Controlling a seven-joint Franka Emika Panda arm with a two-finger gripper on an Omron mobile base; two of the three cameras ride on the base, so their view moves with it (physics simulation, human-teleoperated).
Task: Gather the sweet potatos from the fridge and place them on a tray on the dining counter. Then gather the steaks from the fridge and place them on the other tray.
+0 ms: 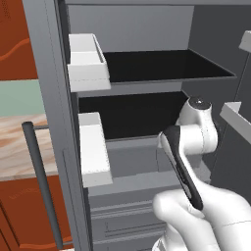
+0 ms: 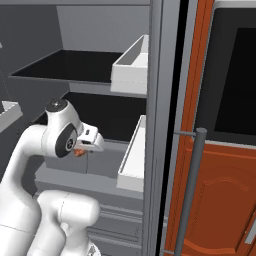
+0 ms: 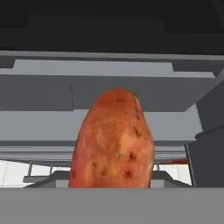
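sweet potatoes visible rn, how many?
1. The sweet potato sits right in front of the hand camera, at the gripper, inside the open fridge. The arm blocks part of the shelves, so others may be hidden.

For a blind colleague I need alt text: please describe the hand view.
An orange-red sweet potato with small dark spots stands large in the middle of the picture, close before the camera. Behind it run grey shelves and ledges of the open fridge, dark at the top.
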